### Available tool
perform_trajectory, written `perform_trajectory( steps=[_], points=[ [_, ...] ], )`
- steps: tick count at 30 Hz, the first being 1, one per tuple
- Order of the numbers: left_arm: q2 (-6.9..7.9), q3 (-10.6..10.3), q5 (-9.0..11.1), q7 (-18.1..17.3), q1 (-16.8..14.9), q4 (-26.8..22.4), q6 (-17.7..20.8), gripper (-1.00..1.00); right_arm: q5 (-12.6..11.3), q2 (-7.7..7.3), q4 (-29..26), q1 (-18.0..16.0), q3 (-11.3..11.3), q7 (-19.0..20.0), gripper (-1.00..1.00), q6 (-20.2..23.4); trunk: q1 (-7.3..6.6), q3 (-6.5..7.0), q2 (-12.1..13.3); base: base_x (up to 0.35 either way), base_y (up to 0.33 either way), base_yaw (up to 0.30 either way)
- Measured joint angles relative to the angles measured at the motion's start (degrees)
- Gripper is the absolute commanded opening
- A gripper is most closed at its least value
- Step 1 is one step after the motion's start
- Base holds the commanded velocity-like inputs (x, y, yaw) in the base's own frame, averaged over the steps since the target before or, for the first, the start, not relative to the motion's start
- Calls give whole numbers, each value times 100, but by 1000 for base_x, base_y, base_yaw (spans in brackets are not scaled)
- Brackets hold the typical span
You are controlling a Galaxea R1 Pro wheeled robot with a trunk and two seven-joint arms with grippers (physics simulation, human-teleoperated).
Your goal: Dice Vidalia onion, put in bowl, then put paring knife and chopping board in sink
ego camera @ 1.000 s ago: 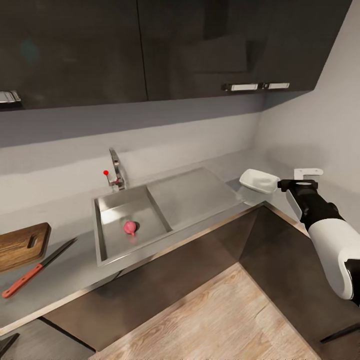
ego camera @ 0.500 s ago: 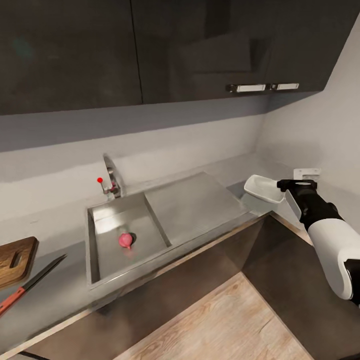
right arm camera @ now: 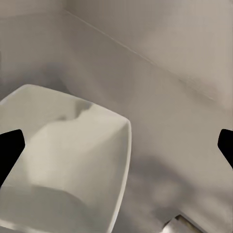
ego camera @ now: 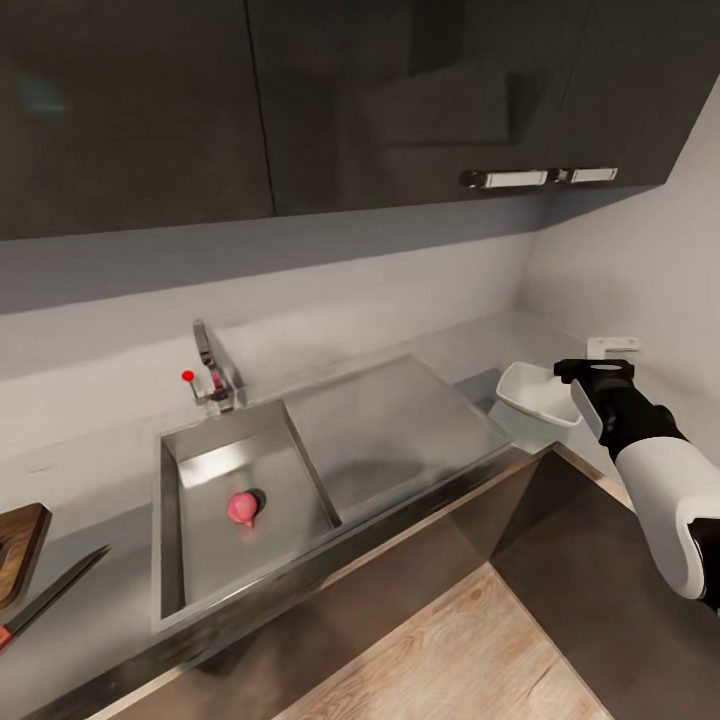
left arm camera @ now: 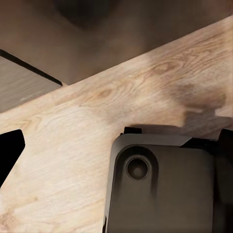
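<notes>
Head view moved forward; bowl [ego camera: 535, 400] nearer.

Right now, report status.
Right claw open over bowl. Left claw open, facing floor. Onion in sink, untouched. Nothing blocking it.

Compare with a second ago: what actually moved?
Mostly the camera: the head view has moved forward, so the chopping board and paring knife slid toward the left edge. The bowl by the right gripper shifts in view with the countertop, so it isn't being carried along. The onion stays in the sink.
</notes>
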Motion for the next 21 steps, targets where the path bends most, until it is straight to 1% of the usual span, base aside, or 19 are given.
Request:
perform_trajectory(
  steps=[11,13,14,15,17,21],
  points=[
    [0,0,0,0,0,0,-8,100,13,-29,40,0,-43,-5,100,22,0,0,0,3,0,0],
    [0,0,0,0,0,-2,-8,100,15,-31,170,0,-200,-14,100,31,0,0,0,0,0,0],
    [0,0,0,0,0,-3,-8,100,15,-32,266,0,-340,-16,100,32,0,0,0,0,0,0],
    [0,0,0,0,0,-3,-8,100,17,-32,314,-1,-423,-15,100,31,0,0,0,0,0,0],
    [0,0,0,0,0,-3,-8,100,21,-32,454,0,-739,-18,100,27,0,0,0,0,0,0],
    [0,-5,0,0,0,-9,-8,100,28,-34,562,0,-943,-21,100,28,0,0,0,0,0,0]
  ],
)
